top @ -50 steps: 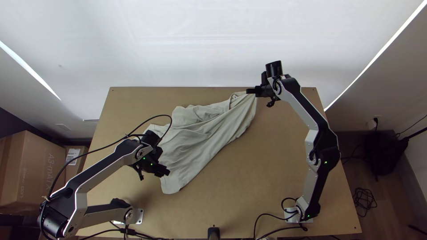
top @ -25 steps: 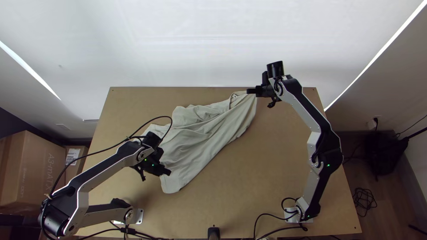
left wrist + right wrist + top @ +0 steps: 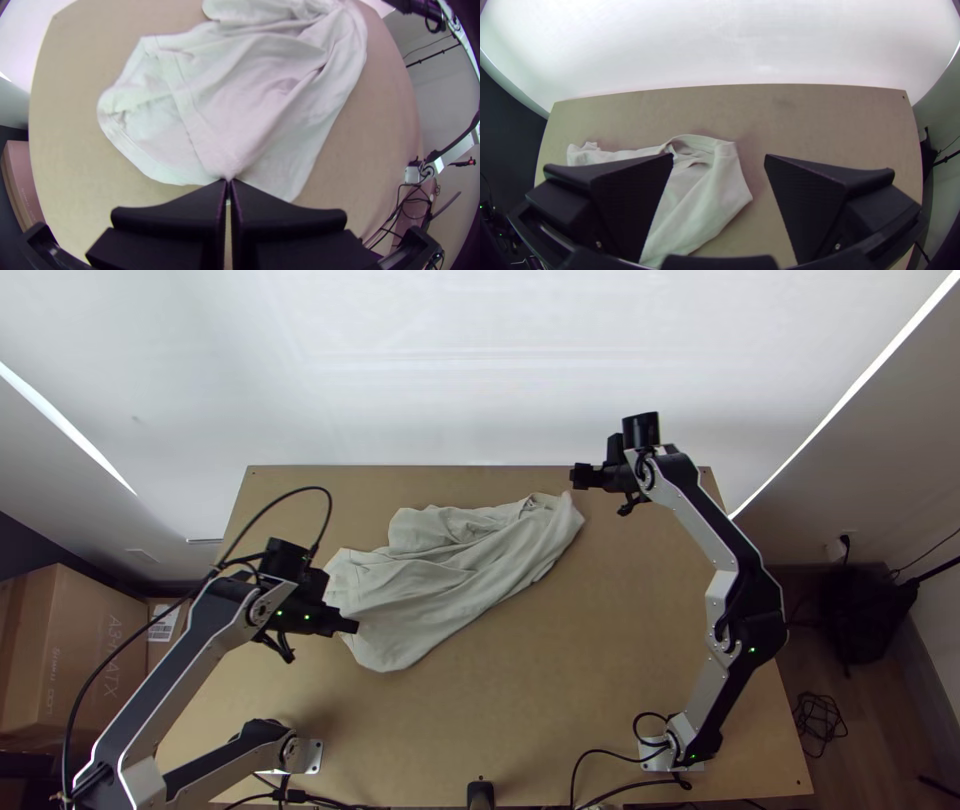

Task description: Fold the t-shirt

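Observation:
The pale t-shirt (image 3: 450,565) lies creased and bunched diagonally across the table's middle-left. My left gripper (image 3: 354,625) is at its near-left part. Seen from the left wrist, the left gripper (image 3: 229,184) is shut on the t-shirt (image 3: 250,100), whose fabric gathers to a point at the fingertips. My right gripper (image 3: 578,476) stands just beyond the shirt's far-right end, apart from it. From the right wrist, the right gripper (image 3: 719,162) is open, and the t-shirt (image 3: 715,200) lies beneath, partly hidden by one finger.
Bare wooden table (image 3: 600,670) stretches right of and nearer than the shirt. Cables (image 3: 620,758) lie by the right arm's base. A cardboard box (image 3: 70,650) stands on the left, off the table. A white surface (image 3: 480,360) rises behind the far edge.
The right gripper has opened, let go of the far-right end and moved right; that end has dropped. The left gripper has moved left and slightly away from the near edge, drawing the shirt's near part along.

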Robot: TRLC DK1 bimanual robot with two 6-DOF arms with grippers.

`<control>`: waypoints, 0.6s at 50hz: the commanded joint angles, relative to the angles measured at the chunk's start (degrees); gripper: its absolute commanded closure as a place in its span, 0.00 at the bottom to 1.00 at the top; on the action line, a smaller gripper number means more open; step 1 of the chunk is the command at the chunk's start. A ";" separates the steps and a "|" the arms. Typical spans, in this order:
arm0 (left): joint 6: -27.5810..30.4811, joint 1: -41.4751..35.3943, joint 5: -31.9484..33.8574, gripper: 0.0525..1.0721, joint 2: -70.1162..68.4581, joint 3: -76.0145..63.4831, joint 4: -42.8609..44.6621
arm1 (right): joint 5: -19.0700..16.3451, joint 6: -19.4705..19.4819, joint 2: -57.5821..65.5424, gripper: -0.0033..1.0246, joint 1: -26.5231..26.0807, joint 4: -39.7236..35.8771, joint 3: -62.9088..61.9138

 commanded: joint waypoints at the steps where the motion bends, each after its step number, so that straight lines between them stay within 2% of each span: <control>1: 0.17 2.14 0.47 0.97 -1.97 3.32 -2.33 | -3.61 1.11 -3.09 0.04 -2.50 -0.36 -4.75; 4: 0.26 3.11 0.38 0.97 -2.59 4.46 -2.77 | -5.11 0.40 -4.06 0.04 -3.55 -0.36 -8.18; 9: 1.31 5.75 0.56 0.97 -3.64 5.96 -4.00 | -7.13 -3.37 -4.85 0.04 -3.90 -0.36 -13.45; 15: 2.81 9.35 0.74 0.97 -4.61 7.10 -5.32 | -9.33 -5.31 -4.85 0.11 -3.20 0.26 -16.53; 19: 3.60 10.84 0.74 0.97 -5.05 7.19 -6.02 | -9.77 -4.96 -3.97 0.20 -2.06 1.67 -16.71; 26: 4.30 13.31 0.82 0.97 -5.66 7.27 -6.55 | -9.77 -4.43 -1.16 0.21 1.02 2.10 -14.60; 30: 4.30 13.48 0.82 0.97 -6.10 7.36 -6.90 | -9.77 -3.29 0.78 0.36 2.60 2.63 -13.10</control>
